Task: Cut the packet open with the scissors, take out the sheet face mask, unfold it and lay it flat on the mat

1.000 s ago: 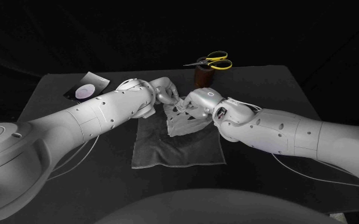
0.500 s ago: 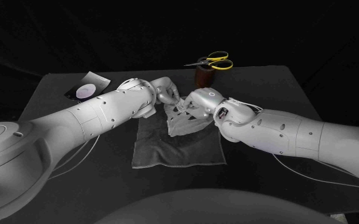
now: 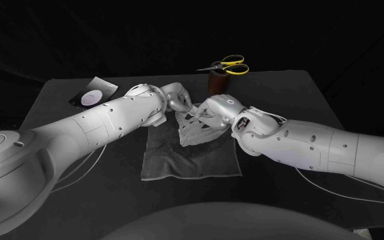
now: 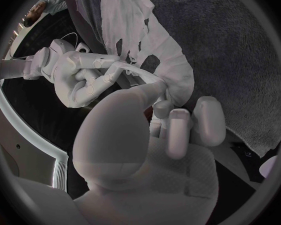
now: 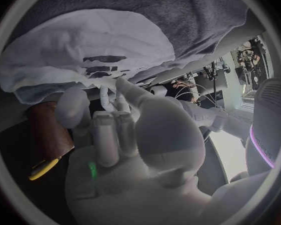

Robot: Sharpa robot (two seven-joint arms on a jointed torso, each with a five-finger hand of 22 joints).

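Note:
The white sheet mask [image 3: 196, 131] with its eye and mouth slits hangs partly unfolded over the far part of the grey mat [image 3: 192, 162]. My left hand [image 3: 177, 99] pinches its upper edge from the left, and my right hand [image 3: 210, 115] pinches the same edge from the right, the two close together. In the left wrist view my left hand [image 4: 175, 122] grips the mask [image 4: 156, 42] above the mat [image 4: 240, 55], with the right hand [image 4: 84, 80] opposite. In the right wrist view my right hand [image 5: 115, 117] holds the mask [image 5: 84, 42] over the mat [image 5: 178, 12].
Yellow-handled scissors [image 3: 226, 66] lie across the top of a brown holder [image 3: 216, 83] just behind the hands, also seen as scissors [image 5: 43, 169] and holder [image 5: 50, 130]. The cut packet [image 3: 94, 94] lies at the table's far left. Thin cables trail beside both arms.
My right forearm has risen slightly. Both hands and the mask stay almost where they were.

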